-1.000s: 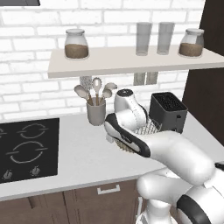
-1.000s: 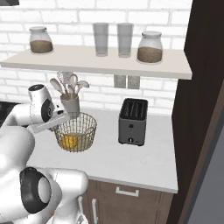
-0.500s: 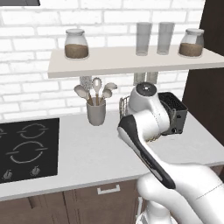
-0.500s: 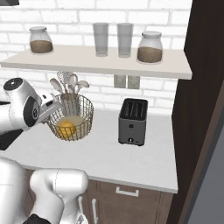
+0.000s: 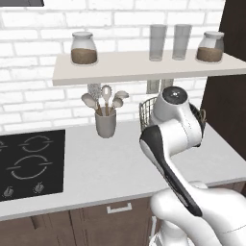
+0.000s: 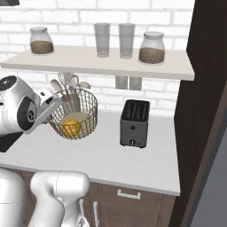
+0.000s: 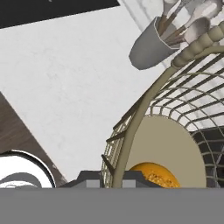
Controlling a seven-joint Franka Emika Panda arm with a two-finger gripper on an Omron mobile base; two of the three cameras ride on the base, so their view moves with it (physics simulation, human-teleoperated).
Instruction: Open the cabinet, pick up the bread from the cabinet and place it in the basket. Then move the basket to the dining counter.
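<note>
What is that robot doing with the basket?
The robot's claw is gripping the rim of the wire basket and holding it up in the air above the white worktop. The little orange bread sits inside, on the basket's bottom. Behind it stand a grey utensil crock and a black toaster. Carrying the basket to the dining counter comes next.

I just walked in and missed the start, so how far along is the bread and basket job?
Done: the bread already lies inside the basket. In hand: the gripper is clamped on the basket's rim, holding it tilted and clear of the white worktop, beside the toaster and in front of the utensil crock. Left: carrying the basket to the dining counter and setting it down there.
</note>
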